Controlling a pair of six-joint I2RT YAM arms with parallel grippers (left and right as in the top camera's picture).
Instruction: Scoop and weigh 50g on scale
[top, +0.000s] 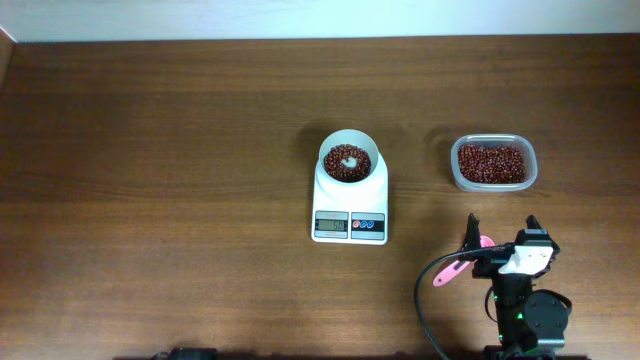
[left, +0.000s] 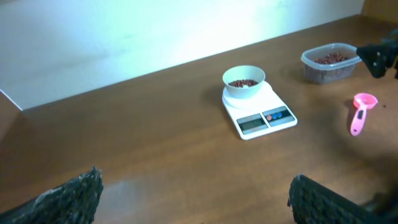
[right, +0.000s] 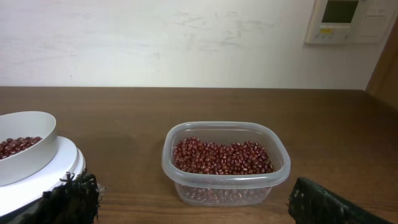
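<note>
The white scale (top: 350, 197) stands mid-table, and its round bowl (top: 324, 150) holds a ring of dark red-brown beans (top: 359, 171) with a bare white spot in the middle. In the left wrist view the scale (left: 273, 102) and the beans (left: 242, 82) show far ahead. My right gripper (top: 502, 222) is open and empty near the front edge, facing the clear tub (right: 225, 177). The bowl (right: 25, 163) is at its left. My left gripper (left: 196, 190) is open over bare wood, far back from the scale.
The clear plastic tub (top: 493, 182) of beans sits to the right of the scale. A pink scoop (top: 448, 273) lies on the table just left of the right arm, also seen as the scoop (left: 360, 111) in the left wrist view. A black cable (top: 425, 300) loops by the arm's base.
</note>
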